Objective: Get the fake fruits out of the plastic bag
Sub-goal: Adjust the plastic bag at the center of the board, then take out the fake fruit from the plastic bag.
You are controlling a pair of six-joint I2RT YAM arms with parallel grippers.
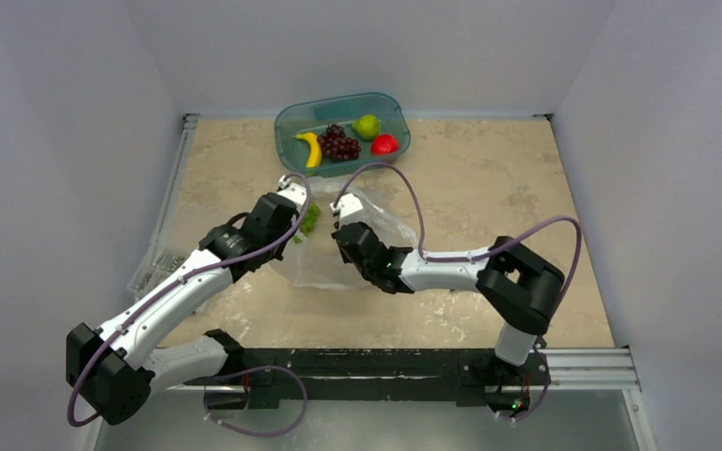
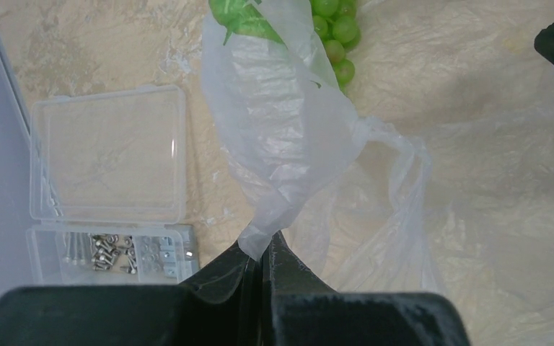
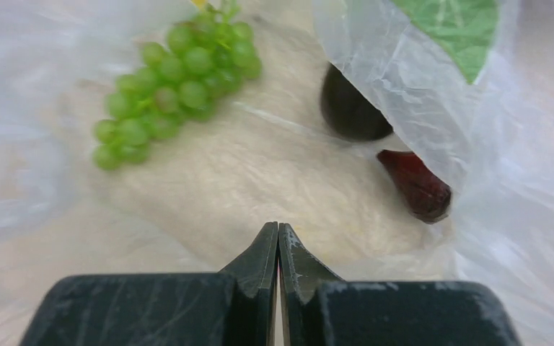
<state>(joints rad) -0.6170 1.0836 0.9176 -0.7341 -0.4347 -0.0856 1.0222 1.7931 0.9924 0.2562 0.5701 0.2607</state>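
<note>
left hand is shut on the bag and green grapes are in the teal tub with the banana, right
No: the left hand is shut on the plastic bag, but the green grapes lie among the bag's folds, not in the teal tub with the banana. Right wrist view shows this.

2 white-and-black arms [image 1: 164, 305], purple cables [image 1: 376, 165]

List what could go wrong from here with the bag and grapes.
1. The left tool pinches only a thin fold of the plastic bag; pulling could slip or tear it.
2. The right tool is shut short of the green grape bunch, holding no fruit; it may grab only film.
</note>
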